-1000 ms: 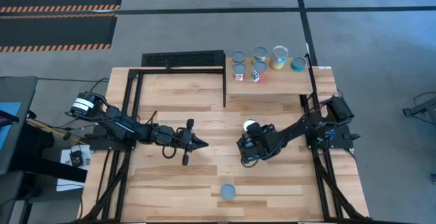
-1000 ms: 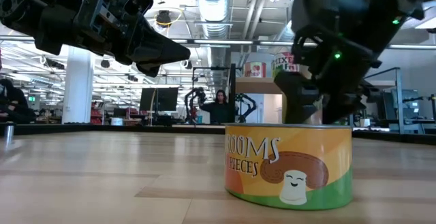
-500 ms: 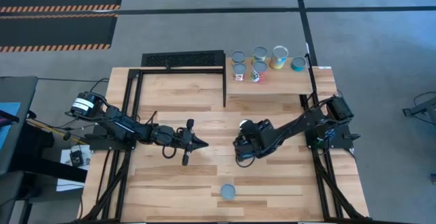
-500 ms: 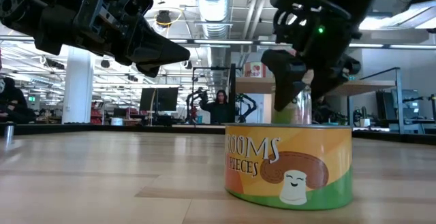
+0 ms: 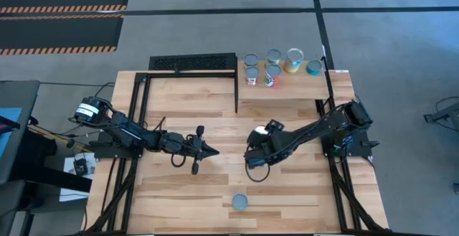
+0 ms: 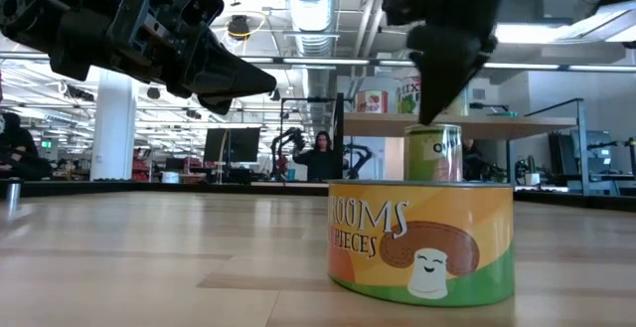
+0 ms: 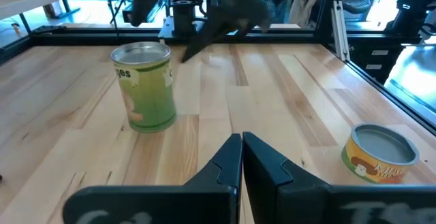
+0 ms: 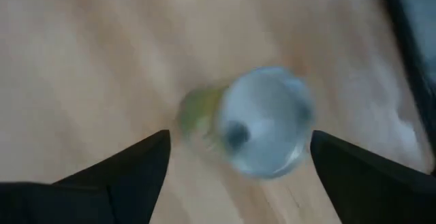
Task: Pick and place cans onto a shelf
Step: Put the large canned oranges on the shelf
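The surface (image 5: 186, 107) is a top of light wood planks, framed by thin black bars. Two cans stand directly on it. A short can with a yellow mushroom label (image 6: 421, 239) sits near the front edge — its grey lid shows from above (image 5: 240, 202). Behind it, toward the shelf, a taller green-labelled can (image 7: 144, 86) stands upright near the middle of the surface, well apart from the short can.

The shelf (image 5: 337, 87) is a ledge of the same planks at the far right corner, edged by a black bar. Six cans (image 5: 271, 77) stand on it in a close cluster — four in the far row, two in the near row beside them.
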`<state>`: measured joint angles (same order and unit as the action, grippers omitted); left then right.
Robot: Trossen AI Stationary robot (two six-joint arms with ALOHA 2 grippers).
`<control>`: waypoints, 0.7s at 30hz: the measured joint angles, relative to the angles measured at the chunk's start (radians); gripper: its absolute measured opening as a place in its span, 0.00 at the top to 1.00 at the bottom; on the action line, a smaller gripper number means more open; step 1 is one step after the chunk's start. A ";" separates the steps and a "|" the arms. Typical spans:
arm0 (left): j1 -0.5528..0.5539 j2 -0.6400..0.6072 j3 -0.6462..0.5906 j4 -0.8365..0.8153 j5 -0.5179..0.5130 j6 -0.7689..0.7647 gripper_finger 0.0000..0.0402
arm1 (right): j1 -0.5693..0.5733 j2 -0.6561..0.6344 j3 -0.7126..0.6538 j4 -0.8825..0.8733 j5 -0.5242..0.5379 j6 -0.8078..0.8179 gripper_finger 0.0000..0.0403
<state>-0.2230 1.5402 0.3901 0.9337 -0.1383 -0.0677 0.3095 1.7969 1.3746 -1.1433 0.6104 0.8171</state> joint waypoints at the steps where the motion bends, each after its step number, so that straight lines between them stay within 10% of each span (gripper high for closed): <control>1: 0.000 0.000 0.000 0.000 0.000 0.000 1.00 | 0.002 -0.001 0.009 0.001 -0.036 -0.093 0.08; 7: 0.000 0.000 0.000 -0.001 0.000 0.000 1.00 | -0.015 -0.001 0.014 -0.007 -0.201 -0.479 0.27; 21: 0.000 0.000 0.000 -0.002 0.000 0.007 1.00 | -0.084 -0.001 0.012 0.032 -0.244 -0.672 0.78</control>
<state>-0.2232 1.5402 0.3901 0.9321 -0.1383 -0.0605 0.2250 1.7962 1.3865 -1.1118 0.3661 0.1454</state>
